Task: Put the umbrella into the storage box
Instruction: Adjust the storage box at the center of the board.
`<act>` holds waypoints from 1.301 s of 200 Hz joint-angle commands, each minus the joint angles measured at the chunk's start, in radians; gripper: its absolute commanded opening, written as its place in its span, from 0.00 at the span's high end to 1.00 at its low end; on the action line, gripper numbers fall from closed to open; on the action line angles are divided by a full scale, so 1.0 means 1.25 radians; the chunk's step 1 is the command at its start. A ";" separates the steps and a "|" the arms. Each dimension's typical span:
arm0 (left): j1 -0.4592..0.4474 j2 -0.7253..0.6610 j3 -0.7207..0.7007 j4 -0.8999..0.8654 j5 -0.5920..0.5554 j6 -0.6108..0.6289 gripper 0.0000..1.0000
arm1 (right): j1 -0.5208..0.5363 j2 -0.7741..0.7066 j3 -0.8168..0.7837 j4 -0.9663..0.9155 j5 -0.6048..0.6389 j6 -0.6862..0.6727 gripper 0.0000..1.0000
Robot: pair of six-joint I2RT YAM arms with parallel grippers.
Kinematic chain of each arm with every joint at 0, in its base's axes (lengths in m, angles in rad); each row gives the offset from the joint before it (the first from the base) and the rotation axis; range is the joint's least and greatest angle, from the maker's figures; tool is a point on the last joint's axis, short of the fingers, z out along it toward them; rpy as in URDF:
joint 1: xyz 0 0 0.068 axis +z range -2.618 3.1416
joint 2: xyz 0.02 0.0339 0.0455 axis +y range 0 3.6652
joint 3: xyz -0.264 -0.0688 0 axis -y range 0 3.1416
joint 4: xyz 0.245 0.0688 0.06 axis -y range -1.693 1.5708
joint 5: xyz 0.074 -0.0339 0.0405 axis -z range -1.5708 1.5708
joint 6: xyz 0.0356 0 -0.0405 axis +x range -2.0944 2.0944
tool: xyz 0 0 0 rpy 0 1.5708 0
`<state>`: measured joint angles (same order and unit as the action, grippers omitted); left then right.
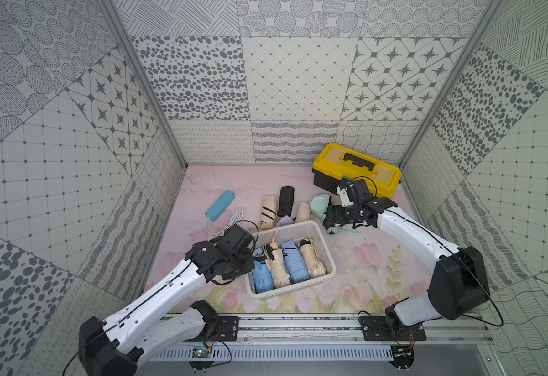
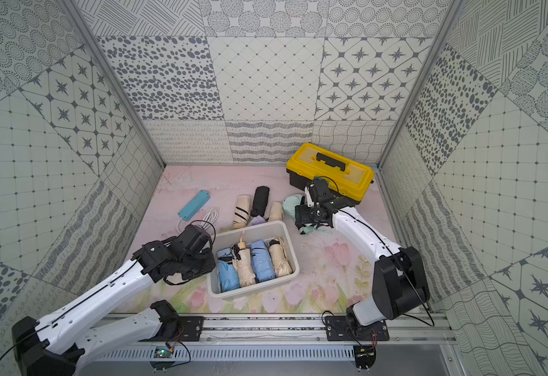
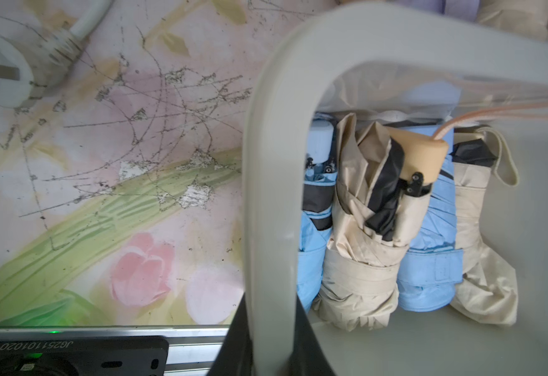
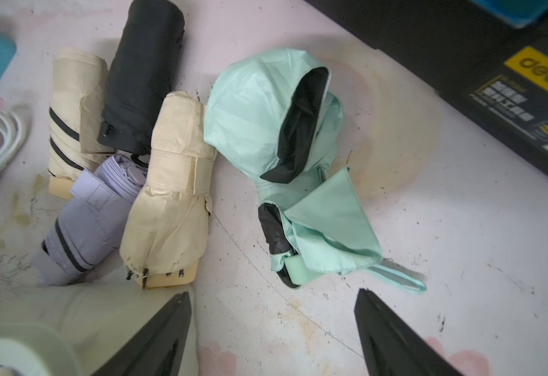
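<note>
Currently the storage box (image 1: 285, 227) is clamped by the left gripper (image 3: 271, 332) at the wall facing that arm, jaws closed tight with the rolled rim pinched between them, as seen in the left wrist view. Four folded umbrellas are packed side by side inside the box, just beyond that gripper: a blue umbrella (image 3: 310, 270) nearest the pinched wall, then a beige umbrella (image 3: 360, 276), a second blue umbrella (image 3: 428, 280), and a second beige umbrella (image 3: 474, 228) farthest from it. The right gripper (image 4: 272, 293) is held above the mat (image 4: 461, 260) with jaws spread wide and nothing between them. The mint umbrella (image 4: 259, 130) is lying loosely folded on the mat just ahead of the right gripper, outside the box, not touched. Off to one side of that gripper a cream umbrella (image 4: 175, 195), a lilac umbrella (image 4: 93, 215), a black umbrella (image 4: 145, 75) and a striped umbrella (image 4: 74, 97) are bunched together, touching. A yellow-lidded toolbox (image 1: 357, 169) is set close beside the right gripper; a blue power strip (image 1: 220, 205) is laid beyond the left gripper
</note>
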<state>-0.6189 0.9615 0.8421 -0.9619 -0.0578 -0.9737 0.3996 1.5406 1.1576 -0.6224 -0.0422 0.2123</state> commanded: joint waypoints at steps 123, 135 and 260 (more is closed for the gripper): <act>0.033 0.000 -0.048 0.065 0.021 0.062 0.92 | -0.004 0.315 0.138 0.085 0.078 -0.232 0.13; 0.033 0.000 -0.051 0.070 0.027 0.062 0.92 | -0.004 0.328 0.138 0.090 0.076 -0.232 0.16; 0.031 0.028 -0.042 0.127 0.058 0.058 0.91 | -0.004 0.195 0.054 0.099 0.090 -0.236 0.60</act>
<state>-0.5846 0.9821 0.8062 -0.8417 -0.0181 -0.8791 0.3977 1.9026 1.2671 -0.5320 0.0643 -0.0902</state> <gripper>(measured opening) 0.160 0.507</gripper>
